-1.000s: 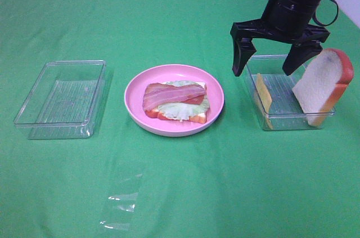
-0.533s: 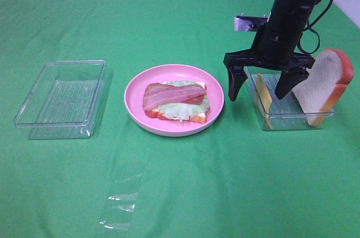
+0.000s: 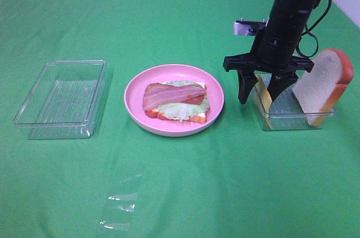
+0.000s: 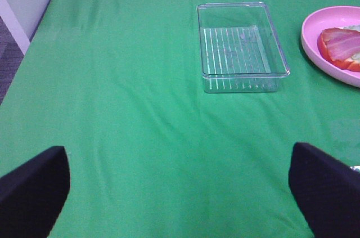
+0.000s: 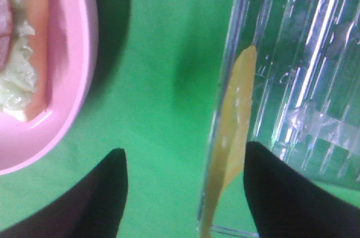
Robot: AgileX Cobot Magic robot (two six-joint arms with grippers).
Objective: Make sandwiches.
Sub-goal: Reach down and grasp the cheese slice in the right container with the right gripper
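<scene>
The half-built sandwich [image 3: 174,103] is sitting on the round pink plate [image 3: 134,100] in the middle of the green worktop [image 3: 225,182]. A bottom bread slice [image 3: 197,119] is carrying pale lettuce [image 3: 183,111], and reddish bacon [image 3: 171,94] is lying across the top.

To the right of the plate a clear container [image 3: 292,119] is holding the remaining pieces. A yellow cheese slice [image 5: 233,114] is standing on edge against its left wall, and a second bread slice [image 3: 323,86] is leaning over its right end.

The right hand [image 3: 257,98] is pointing down over the container's left wall. Its fingers [image 5: 95,198] are standing apart. One is hanging outside the wall, over the cloth between plate and container, and the other is reaching inside the container. The cheese slice and the wall are standing between them, and the hand is not clamping either one.

Well to the left of the plate another clear container [image 3: 59,131] is resting on the cloth. The left hand [image 4: 177,159] is showing only in its own wrist view, hanging released with fingertips spread wide above bare cloth, grasping nothing.

A piece of clear film [image 3: 121,201] is lying on the near part of the worktop.
</scene>
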